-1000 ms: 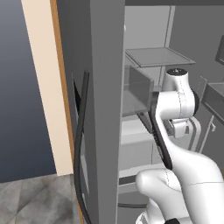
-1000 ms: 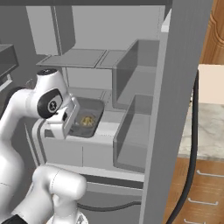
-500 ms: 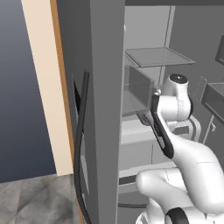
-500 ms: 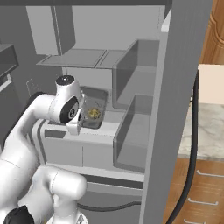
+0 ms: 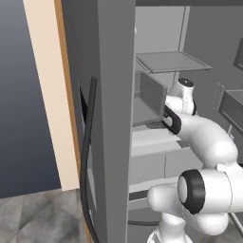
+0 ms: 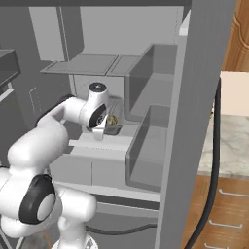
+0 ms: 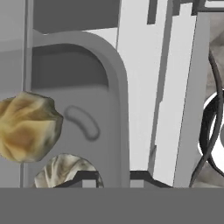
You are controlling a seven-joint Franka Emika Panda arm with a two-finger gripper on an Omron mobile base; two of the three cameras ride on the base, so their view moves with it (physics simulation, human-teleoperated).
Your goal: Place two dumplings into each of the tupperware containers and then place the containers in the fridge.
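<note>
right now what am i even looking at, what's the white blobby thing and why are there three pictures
The white jointed thing is a robot arm on a base that can drive. It is reaching into an open grey fridge in a simulated kitchen. Two pictures come from cameras on the base, behind the arm to its left and right, so they show the same scene from two sides. The third comes from a camera on the robot's hand, looking along its gripper. In that close view you see a grey plastic container with rounded corners, holding two tan dumplings. From the right base camera the container is right at the gripper. Whether the gripper is open or gripping the container, I cannot tell.
</note>
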